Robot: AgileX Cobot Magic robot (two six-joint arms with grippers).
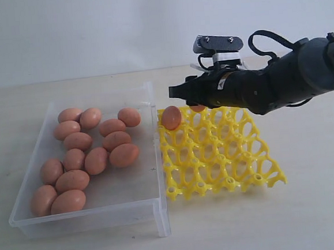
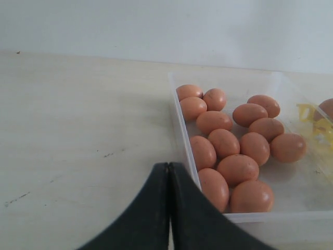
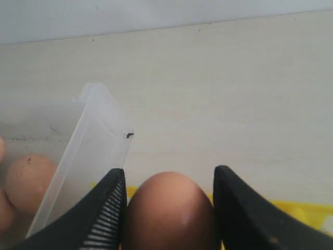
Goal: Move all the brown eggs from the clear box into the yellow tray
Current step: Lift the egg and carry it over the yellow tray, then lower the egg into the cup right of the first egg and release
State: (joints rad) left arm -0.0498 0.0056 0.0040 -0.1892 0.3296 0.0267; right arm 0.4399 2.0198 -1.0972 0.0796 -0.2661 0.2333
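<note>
the right gripper (image 3: 169,208) grasps a smooth orange-brown egg (image 3: 169,211) squarely between its fingers, long axis upright, above the bright yellow lattice tray's (image 1: 216,156) far corner beside the clear plastic box (image 1: 156,210).

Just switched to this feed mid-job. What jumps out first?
The right gripper stands out, hanging over the yellow tray's far left corner with one brown egg between its fingers. Left of the tray, the clear box holds a crowd of brown eggs. The left gripper is shut, beside the box.
</note>
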